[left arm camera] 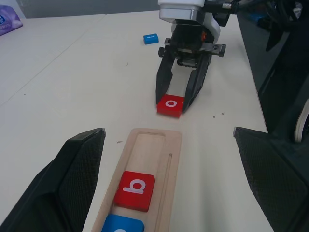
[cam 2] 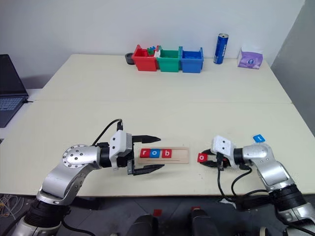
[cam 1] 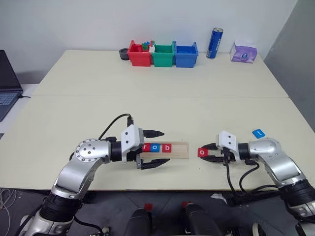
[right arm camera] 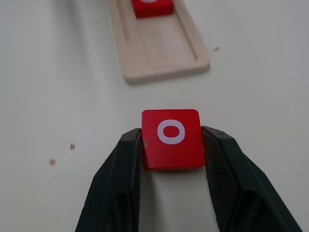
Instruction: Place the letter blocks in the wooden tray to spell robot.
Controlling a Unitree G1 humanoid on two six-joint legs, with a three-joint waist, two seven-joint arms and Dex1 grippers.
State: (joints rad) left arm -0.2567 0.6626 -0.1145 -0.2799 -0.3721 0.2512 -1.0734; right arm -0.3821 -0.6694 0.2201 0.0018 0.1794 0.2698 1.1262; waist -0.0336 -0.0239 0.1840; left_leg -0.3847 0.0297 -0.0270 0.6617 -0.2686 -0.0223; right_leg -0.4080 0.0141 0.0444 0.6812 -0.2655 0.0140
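Cream desk (cam 1: 162,98) against a white wall. My right tool (right arm camera: 171,145) clamps the red "o" block (right arm camera: 170,137) lower right of centre, beside the wooden tray (cam 1: 179,150) holding "r", "o", "b". My left tool (cam 1: 151,150) stands apart.

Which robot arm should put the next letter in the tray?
Probably the right. Its gripper already has both fingers against the red o block, just off the tray's empty end. The left gripper is open and empty, straddling the tray's filled end.

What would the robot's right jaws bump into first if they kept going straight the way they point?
The red o block already sits between the right gripper jaws. Past it, probably the wooden tray's open end.
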